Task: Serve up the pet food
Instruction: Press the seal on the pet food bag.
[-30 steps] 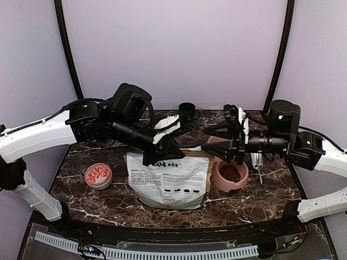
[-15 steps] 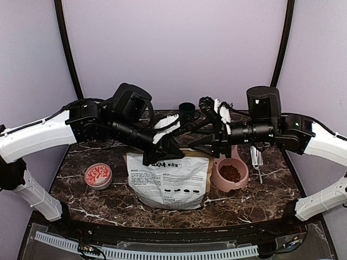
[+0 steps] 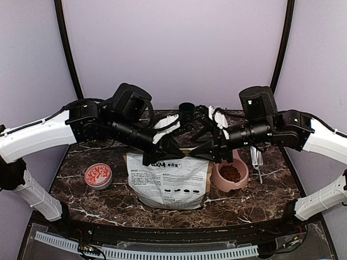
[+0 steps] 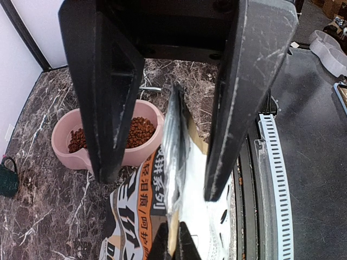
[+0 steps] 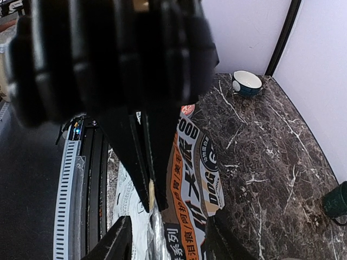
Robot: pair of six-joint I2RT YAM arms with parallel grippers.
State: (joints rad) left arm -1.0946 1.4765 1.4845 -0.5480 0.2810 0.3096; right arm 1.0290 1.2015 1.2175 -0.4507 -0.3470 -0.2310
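Kibble pellets [image 3: 230, 173], small, roundish, reddish-brown and dry, sit as a loose heap in the near cup of the smooth pink plastic double bowl [image 3: 244, 180]. The bowl is on the right of the dark brown marble-look table [image 3: 108, 201]. Its far cup is hidden under the right arm, so I can't say what's in it.

The tan-and-white printed paper bag [image 3: 168, 184] is in the middle with its mouth up, and a silvery lining shows along the top edge. The left gripper [image 4: 172, 246] is pinched tight on that edge. The right gripper [image 5: 169, 216] has its jaws apart, with one scuffed black finger [image 4: 103, 108] on each side of the same edge. From the left wrist view, neither is touching it.

A round tin with a red-and-white patterned lid [image 3: 98, 175] sits to the left of the bag, and a little dark green cup [image 3: 187, 107] is at the back.

Compared with a second ago, the right arm has edged a little left and down, still right next to the left gripper at the bag's mouth. The left arm, bag, tin and bowl haven't budged.
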